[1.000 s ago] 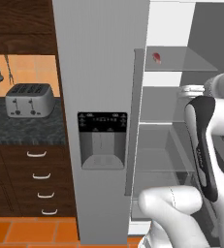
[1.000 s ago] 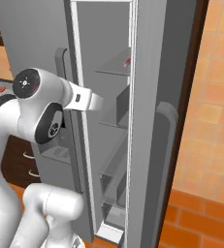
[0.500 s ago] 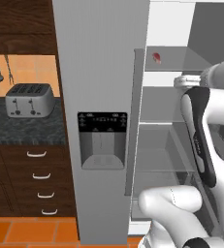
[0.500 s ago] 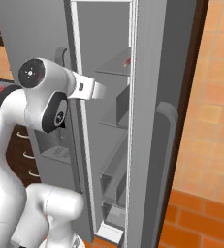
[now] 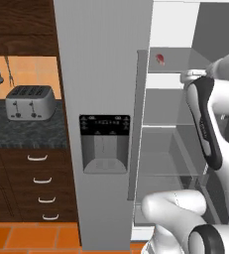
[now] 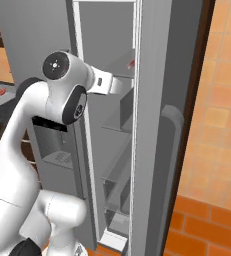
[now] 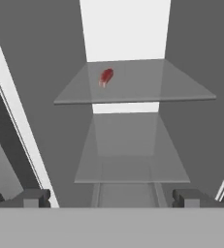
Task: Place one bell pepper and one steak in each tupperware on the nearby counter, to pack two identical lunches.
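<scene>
Grey fridge (image 5: 103, 59) walls frame the open compartment, with a toaster (image 5: 30, 102) on the black counter (image 5: 27, 131) off at nine o'clock. One steak (image 7: 105, 77) lies flat on the upper glass shelf (image 7: 133, 92), at about eleven o'clock from the gripper (image 7: 111, 196), well apart from it. The gripper stands spread wide and carries nothing. Judging by its look, the slab is light, soft and likely slick; pinching across its narrow width, low near the glass, seems safest.
</scene>
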Motion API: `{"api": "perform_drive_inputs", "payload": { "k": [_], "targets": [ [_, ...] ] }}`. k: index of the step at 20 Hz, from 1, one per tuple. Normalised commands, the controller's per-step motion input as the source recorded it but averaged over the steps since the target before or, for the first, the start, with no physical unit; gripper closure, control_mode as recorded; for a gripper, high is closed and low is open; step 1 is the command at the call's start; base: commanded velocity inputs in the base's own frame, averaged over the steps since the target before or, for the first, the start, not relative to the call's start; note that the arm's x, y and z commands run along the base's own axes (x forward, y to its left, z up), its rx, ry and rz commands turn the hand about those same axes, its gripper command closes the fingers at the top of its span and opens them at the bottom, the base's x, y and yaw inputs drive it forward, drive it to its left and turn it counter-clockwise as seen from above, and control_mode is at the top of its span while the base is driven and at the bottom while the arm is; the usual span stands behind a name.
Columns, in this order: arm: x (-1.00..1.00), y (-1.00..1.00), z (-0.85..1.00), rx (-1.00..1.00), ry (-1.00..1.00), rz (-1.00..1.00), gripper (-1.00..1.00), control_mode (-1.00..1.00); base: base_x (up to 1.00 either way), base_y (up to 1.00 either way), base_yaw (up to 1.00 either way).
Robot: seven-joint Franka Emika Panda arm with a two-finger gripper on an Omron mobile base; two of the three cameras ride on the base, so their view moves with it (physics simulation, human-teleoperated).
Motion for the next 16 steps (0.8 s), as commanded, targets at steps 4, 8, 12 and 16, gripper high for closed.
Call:
{"api": "perform_drive_inputs", "payload": {
  "k": [4, 8, 12, 16],
  "targets": [
    [0.36, 0.0, 0.07, 0.0, 0.0, 0.13, -1.0, -1.0, 0.0, 0.0, 0.0],
    [0.37, 0.0, 0.01, 0.0, 0.0, 0.13, -1.0, -1.0, 0.0, 0.0, 0.0],
    [0.47, 0.0, 0.0, 0.0, 0.02, 0.05, -1.0, -1.0, 0.0, 0.0, 0.0],
    [0.47, 0.0, 0.0, 0.0, 0.03, 0.0, -1.0, -1.0, 0.0, 0.0, 0.0]
  ]
}}
